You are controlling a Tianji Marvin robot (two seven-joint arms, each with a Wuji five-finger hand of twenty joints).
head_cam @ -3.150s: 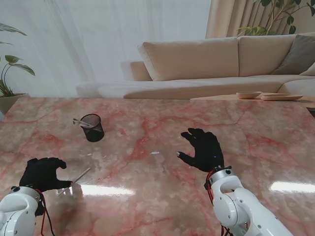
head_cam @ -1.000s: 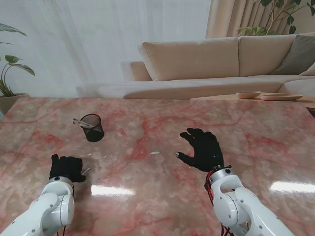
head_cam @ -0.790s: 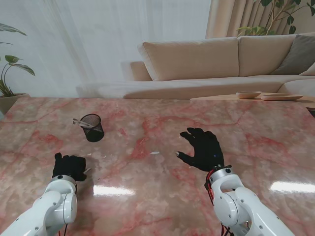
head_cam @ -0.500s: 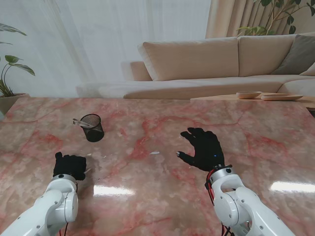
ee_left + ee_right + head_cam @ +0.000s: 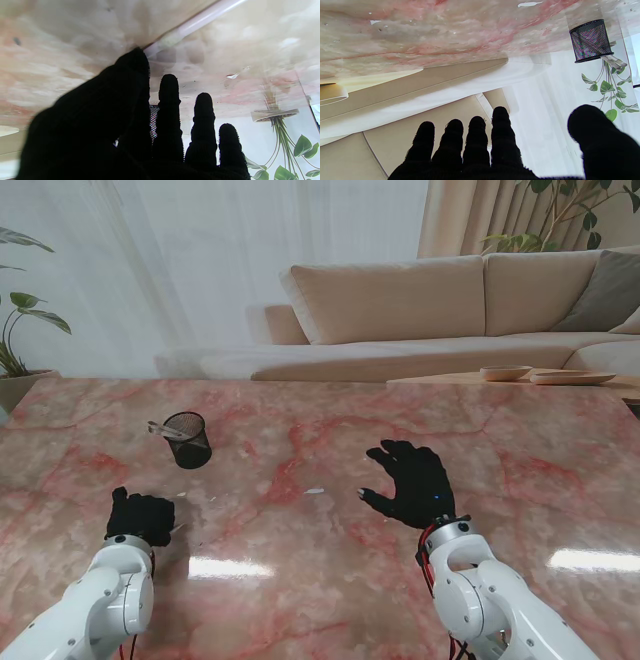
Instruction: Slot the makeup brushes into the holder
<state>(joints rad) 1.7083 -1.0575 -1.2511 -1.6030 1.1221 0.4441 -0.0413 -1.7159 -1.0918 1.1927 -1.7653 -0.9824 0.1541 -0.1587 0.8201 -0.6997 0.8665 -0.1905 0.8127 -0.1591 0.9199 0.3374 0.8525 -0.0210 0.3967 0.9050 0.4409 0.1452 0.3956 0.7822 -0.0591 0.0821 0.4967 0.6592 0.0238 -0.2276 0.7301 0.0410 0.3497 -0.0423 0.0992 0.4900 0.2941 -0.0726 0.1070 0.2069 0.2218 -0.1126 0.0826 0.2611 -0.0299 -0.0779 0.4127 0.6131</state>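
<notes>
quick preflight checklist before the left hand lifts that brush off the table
1. Left hand closed on the brush: cannot tell; the wrist view shows one fingertip against the handle, a full grip is hidden.
2. Brush clear of the table: not ok; it lies flat on the marble.
3. Holder upright: ok; it stands farther from me than the left hand.
4. Room in the holder: ok; one brush already leans out of its rim, the rest looks open.
5. Right hand out of the way: ok; open, fingers spread, well to the right.
</notes>
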